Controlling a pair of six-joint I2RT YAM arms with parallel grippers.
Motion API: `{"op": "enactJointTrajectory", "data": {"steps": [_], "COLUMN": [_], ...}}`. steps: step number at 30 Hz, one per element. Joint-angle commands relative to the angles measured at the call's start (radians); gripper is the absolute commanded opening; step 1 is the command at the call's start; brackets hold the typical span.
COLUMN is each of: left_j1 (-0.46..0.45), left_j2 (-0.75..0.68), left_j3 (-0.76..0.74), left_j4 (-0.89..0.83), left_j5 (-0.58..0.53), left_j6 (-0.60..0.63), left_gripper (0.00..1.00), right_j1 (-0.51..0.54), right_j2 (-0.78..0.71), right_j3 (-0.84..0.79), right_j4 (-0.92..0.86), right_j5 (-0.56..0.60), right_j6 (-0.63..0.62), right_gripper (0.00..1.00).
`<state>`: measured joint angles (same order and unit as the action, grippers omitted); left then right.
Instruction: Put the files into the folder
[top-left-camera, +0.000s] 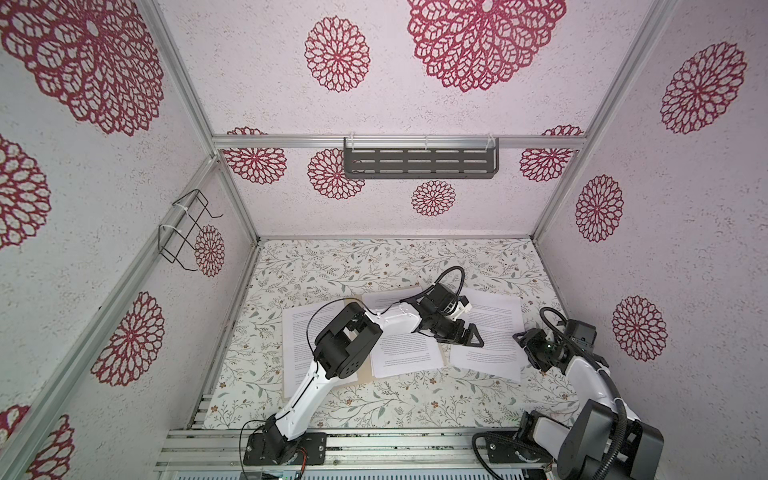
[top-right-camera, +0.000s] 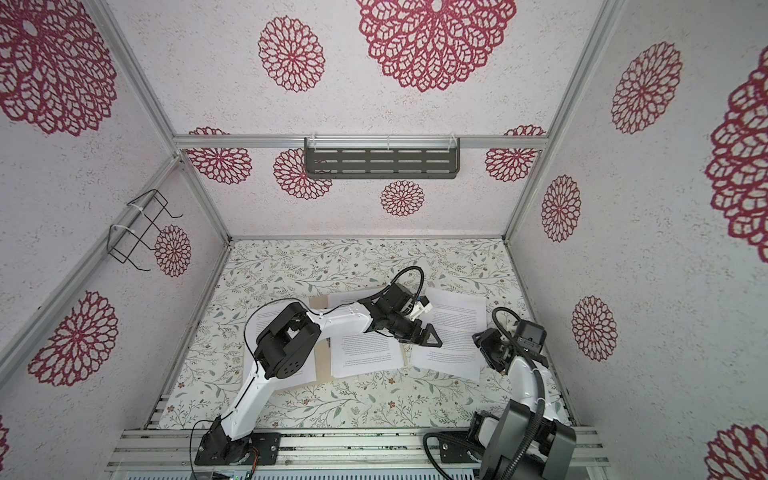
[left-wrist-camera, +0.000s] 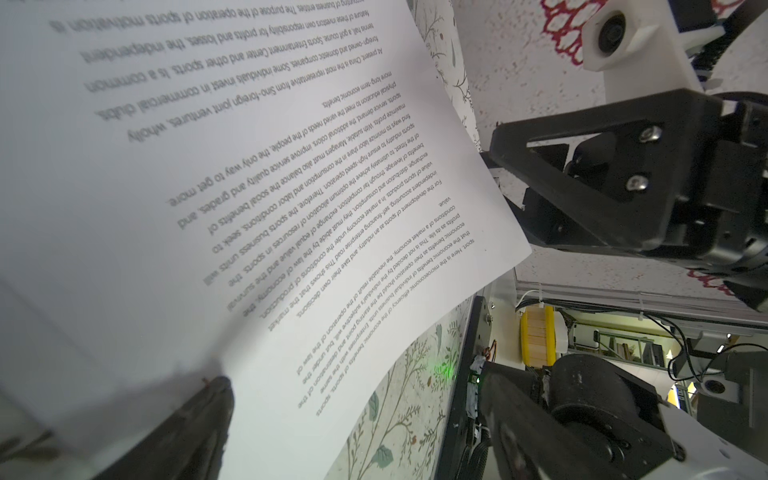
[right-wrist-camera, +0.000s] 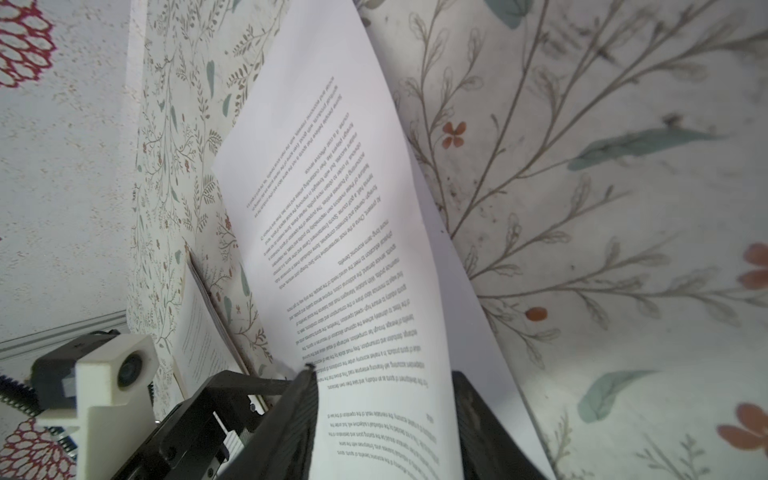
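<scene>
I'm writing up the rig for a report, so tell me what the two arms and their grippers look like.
The left arm and right arm have white link shells and black joint housings. A black cable loop rises at the left wrist; a ribbed black hose runs along the right arm. The left gripper and right gripper have black triangular open-frame fingers.

From here I see a white printed paper sheet (right-wrist-camera: 353, 249) bowing up off the floral-patterned tabletop (right-wrist-camera: 582, 208), its near end passing between the two spread black fingers of my right gripper (right-wrist-camera: 382, 374).
</scene>
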<state>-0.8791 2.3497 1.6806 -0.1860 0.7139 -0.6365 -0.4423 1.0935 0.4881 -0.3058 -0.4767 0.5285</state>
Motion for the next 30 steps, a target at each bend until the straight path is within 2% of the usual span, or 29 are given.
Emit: {"op": "enactJointTrajectory", "data": {"steps": [1, 3, 5, 12, 16, 19, 22, 25, 30], "left_j1": [0.028, 0.032, 0.040, 0.050, 0.058, 0.081, 0.108, 0.143, 0.225], "left_j2": [0.042, 0.023, -0.007, -0.116, -0.241, -0.373, -0.557, -0.732, -1.027], "left_j3": [-0.051, -0.021, 0.018, 0.226, 0.239, 0.162, 0.024, -0.169, -0.457], "left_j4": [-0.137, -0.171, -0.197, -0.226, -0.230, -0.230, -0.236, -0.191, -0.111], "left_j5": [-0.122, -0.122, -0.114, -0.007, -0.036, -0.130, -0.278, -0.413, -0.516], "left_j6": [0.006, 0.027, 0.050, 0.056, 0.065, 0.083, 0.137, 0.171, 0.185], "left_gripper": [0.98, 0.97, 0.98, 0.97, 0.97, 0.97, 0.97, 0.97, 0.97], "right_j1": [-0.003, -0.003, -0.003, -0.001, 0.013, 0.070, 0.187, 0.336, 0.561], "right_j2": [-0.012, -0.026, -0.052, -0.130, -0.150, -0.138, -0.114, -0.066, 0.068], "right_j3": [-0.011, -0.009, -0.001, 0.059, 0.118, 0.185, 0.275, 0.387, 0.586], "right_j4": [-0.006, -0.007, -0.009, -0.039, -0.042, -0.035, -0.010, 0.000, -0.031], "right_j5": [0.028, 0.021, 0.015, -0.006, -0.017, -0.018, 0.013, 0.103, 0.269], "right_j6": [-0.019, -0.021, -0.020, -0.011, -0.009, -0.006, 0.012, 0.021, 0.006], "right_gripper": [0.31, 0.11, 0.00, 0.00, 0.00, 0.00, 0.00, 0.00, 0.00]}}
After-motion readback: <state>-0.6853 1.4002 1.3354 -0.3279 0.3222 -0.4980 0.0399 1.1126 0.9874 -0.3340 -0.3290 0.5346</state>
